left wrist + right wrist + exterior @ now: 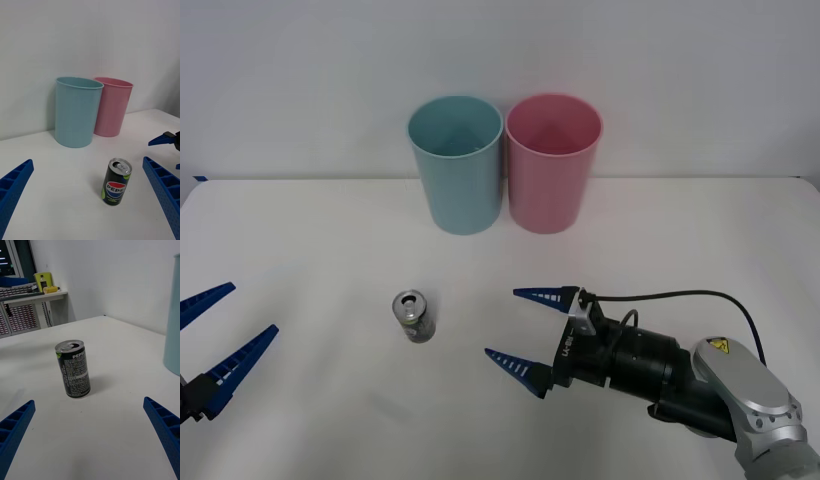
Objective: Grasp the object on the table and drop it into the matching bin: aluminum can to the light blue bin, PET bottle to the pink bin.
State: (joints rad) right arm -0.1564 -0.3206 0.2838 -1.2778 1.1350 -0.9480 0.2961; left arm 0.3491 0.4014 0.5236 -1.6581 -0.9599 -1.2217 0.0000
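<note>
A small aluminum can point(414, 316) with a silver pull-tab top and dark printed side stands upright on the white table point(660, 240). The right wrist view has the can point(73, 368) straight ahead, and the left wrist view also shows the can point(116, 181). My right gripper point(524, 330) is open, low over the table, to the right of the can and pointing at it with a gap between. My left gripper point(218, 335) is open at the table's left edge. The light blue bin point(455, 165) and pink bin point(552, 162) stand side by side at the back.
The two bins touch or nearly touch near the table's far edge, against a white wall. Bare tabletop surrounds the can on all sides. A desk with shelves and a yellow object point(43, 280) stands in the room beyond the table's left side.
</note>
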